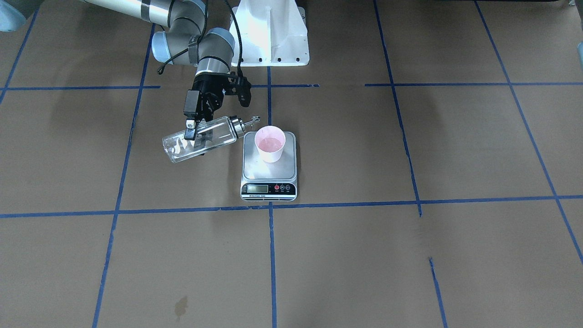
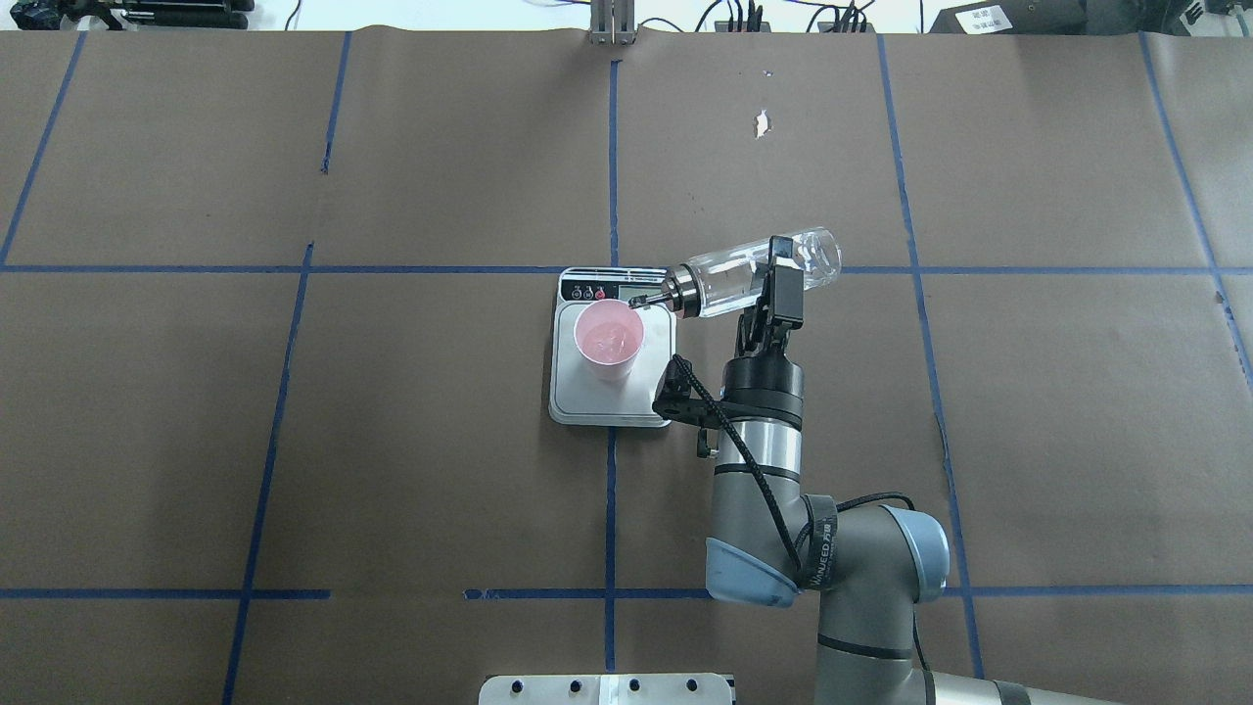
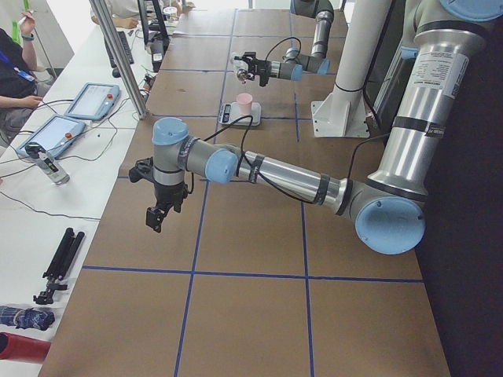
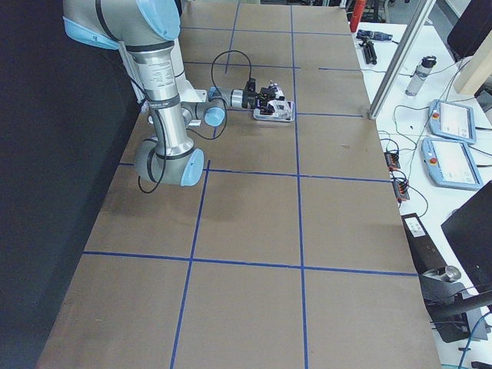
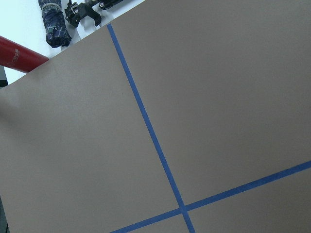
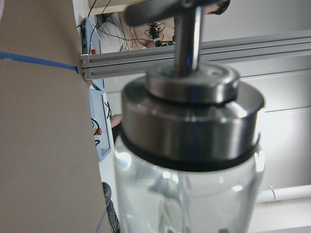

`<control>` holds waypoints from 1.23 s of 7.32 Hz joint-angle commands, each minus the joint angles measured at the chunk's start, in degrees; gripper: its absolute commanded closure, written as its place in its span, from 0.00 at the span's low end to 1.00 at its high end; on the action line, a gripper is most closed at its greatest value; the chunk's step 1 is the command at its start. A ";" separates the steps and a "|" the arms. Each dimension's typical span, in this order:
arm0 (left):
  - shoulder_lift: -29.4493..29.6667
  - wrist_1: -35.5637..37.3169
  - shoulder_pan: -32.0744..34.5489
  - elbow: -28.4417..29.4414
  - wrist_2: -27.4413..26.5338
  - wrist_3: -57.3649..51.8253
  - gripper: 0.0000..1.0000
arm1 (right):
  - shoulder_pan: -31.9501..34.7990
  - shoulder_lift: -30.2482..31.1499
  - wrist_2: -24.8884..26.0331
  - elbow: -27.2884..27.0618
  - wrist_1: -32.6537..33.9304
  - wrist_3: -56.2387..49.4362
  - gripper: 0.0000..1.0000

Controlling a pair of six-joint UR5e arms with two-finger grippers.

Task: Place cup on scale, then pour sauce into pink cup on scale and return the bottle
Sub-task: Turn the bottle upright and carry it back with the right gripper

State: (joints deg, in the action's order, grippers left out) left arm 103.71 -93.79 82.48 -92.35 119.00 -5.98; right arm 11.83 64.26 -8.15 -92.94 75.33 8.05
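Note:
The pale pink cup (image 1: 270, 145) stands on the silver scale (image 1: 268, 174), with liquid showing inside it. My right gripper (image 1: 195, 135) is shut on the clear glass bottle (image 1: 200, 139) and holds it tilted almost flat. The bottle's metal spout (image 1: 253, 120) points at the cup's rim. The overhead view shows the cup (image 2: 609, 338), scale (image 2: 597, 403), bottle (image 2: 744, 274) and right gripper (image 2: 780, 281). The bottle's cap fills the right wrist view (image 6: 189, 121). My left gripper (image 3: 157, 217) hangs far off over bare table; it is open.
The white robot base (image 1: 271, 32) stands behind the scale. Blue tape lines cross the brown table paper. A side bench with tablets (image 3: 90, 100) and tools lies beyond the table edge. A red cylinder (image 5: 19, 58) and a folded umbrella (image 5: 54, 24) lie off the table corner.

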 commanded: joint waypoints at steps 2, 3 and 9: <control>0.00 0.01 0.48 -0.28 0.00 0.00 0.00 | -0.05 -0.27 -3.01 -0.66 -0.01 11.06 1.00; 0.09 0.10 0.49 -0.29 0.00 0.00 0.00 | 0.12 0.08 -4.06 -0.66 -1.75 13.63 1.00; 0.70 0.36 2.15 -1.78 0.70 0.09 0.00 | 4.06 10.68 -17.67 -1.27 -30.91 20.33 1.00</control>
State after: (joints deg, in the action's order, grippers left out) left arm 104.46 -93.46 84.16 -93.61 119.22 -5.89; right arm 14.22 71.48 -22.50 -93.79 49.53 26.34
